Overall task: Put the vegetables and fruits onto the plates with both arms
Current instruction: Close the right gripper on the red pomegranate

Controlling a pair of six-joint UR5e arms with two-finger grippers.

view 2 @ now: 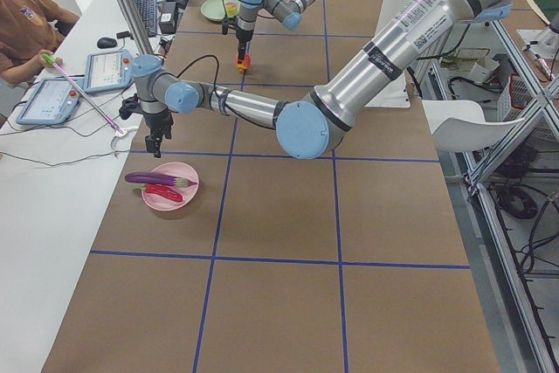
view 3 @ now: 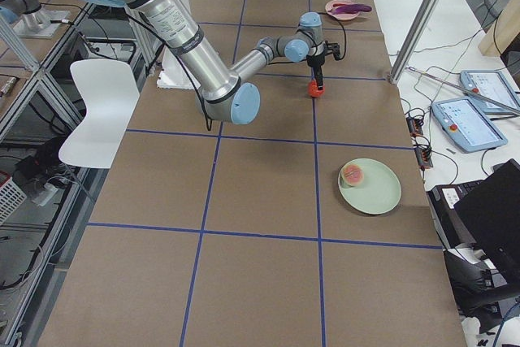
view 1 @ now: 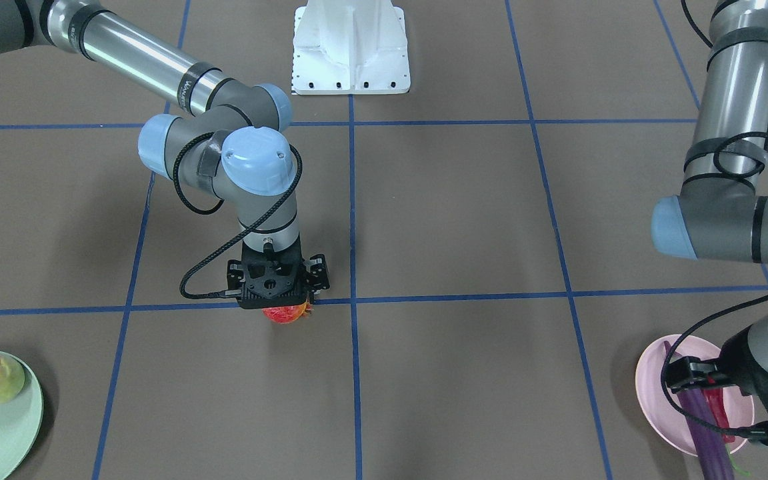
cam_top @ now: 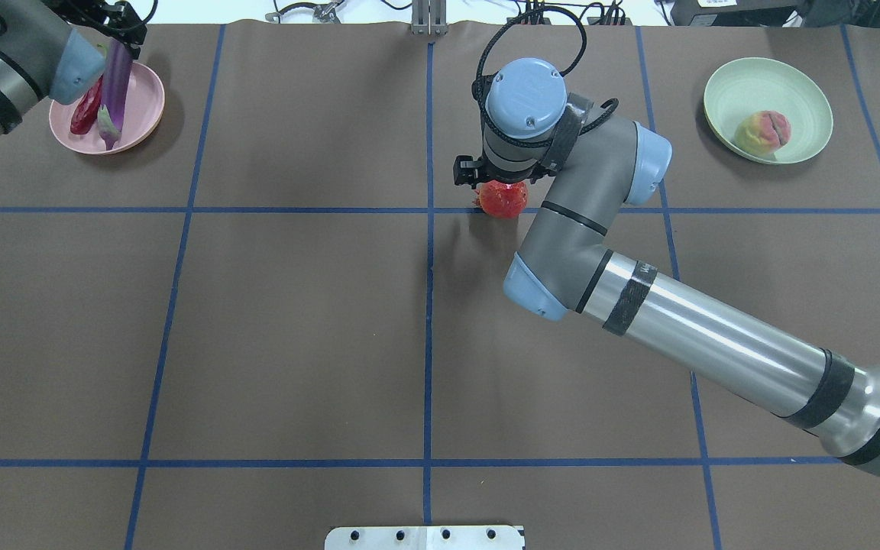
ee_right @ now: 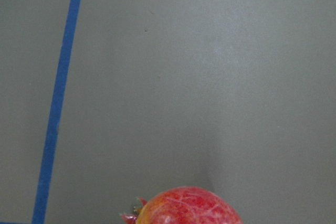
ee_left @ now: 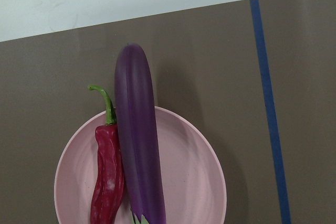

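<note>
Pomegranate (view 1: 285,313): mid-frame in the overhead view, on or just above the brown table (cam_top: 295,321), directly under the right gripper (view 1: 276,293); clamped or not, cannot tell. Mint plate (cam_top: 799,84) with peach (cam_top: 763,132): upper right, well apart, bare room beside the peach. Left gripper (view 1: 697,377): over the pink plate (ee_left: 194,182) bearing eggplant (ee_left: 137,129) and chili (ee_left: 107,177); fingers open.

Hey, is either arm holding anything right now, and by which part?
The left gripper holds nothing. The right gripper sits over the top of the pomegranate; whether its jaws grip it cannot be told.
</note>
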